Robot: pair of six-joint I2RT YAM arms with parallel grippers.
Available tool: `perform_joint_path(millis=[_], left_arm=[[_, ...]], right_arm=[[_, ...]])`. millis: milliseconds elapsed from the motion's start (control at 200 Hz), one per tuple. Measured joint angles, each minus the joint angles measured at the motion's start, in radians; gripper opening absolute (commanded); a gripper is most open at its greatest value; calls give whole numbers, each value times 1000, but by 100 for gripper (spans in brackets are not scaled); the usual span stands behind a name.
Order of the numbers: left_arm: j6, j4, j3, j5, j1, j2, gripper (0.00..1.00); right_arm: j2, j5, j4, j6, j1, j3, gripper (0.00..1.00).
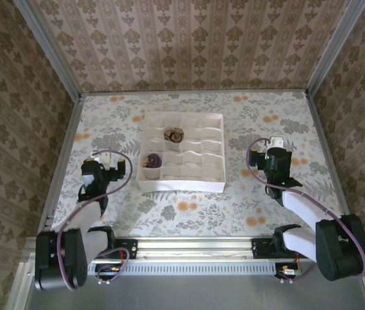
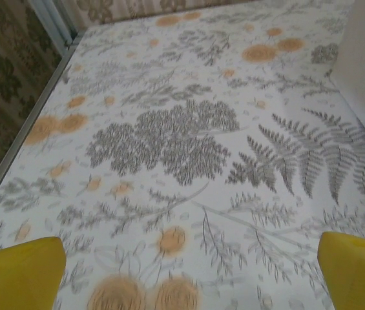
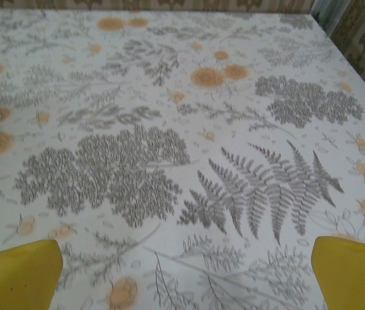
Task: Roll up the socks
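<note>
I'm seeing the left gripper [image 2: 185, 274] hanging over the table [image 2: 169, 142], fingers [image 2: 14, 271] spread wide and holding nothing. The right gripper [image 3: 185, 274] is doing likewise. The purple sock [image 1: 152, 160] and tan sock [image 1: 174, 135] are sitting in separate cells of the box [image 1: 182, 185] between the arms.

Divider box [image 1: 182, 185] blocks the table [image 1: 188, 213] centre; both flanks free.

Brown-tan sock [image 1: 174, 135] lay bundled in a rear cell of the divider box [image 1: 188, 185]; dark purple sock [image 1: 151, 160] lay bundled in a left-edge cell.
</note>
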Motion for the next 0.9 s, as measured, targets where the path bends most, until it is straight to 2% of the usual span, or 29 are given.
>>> perform_joint_path(millis=[95,365,565,630,730,820,900], left_arm=[[16,151,-5,11,2,134,100],[39,124,156,56,6,235,100],[48,117,162,79,4,236,100],[23,163,136,79,4,235,100],[-5,279,95,80,4,288,100],[-12,395,90,91,1,418,100],[-15,392,90,92,-7,464,100]], right_arm=[[50,-19,108,-18,-7,-2,100],[232,-78,344,-78,-26,-3,100],[318,-118,462,-93,-42,-22,100],[352,-127,504,-92,-55,-27,100],[385,-144,503,-84,-76,-26,100],[387,-158,493,-66,-101,-16,100],[387,-166,493,-58,-113,-3,100]])
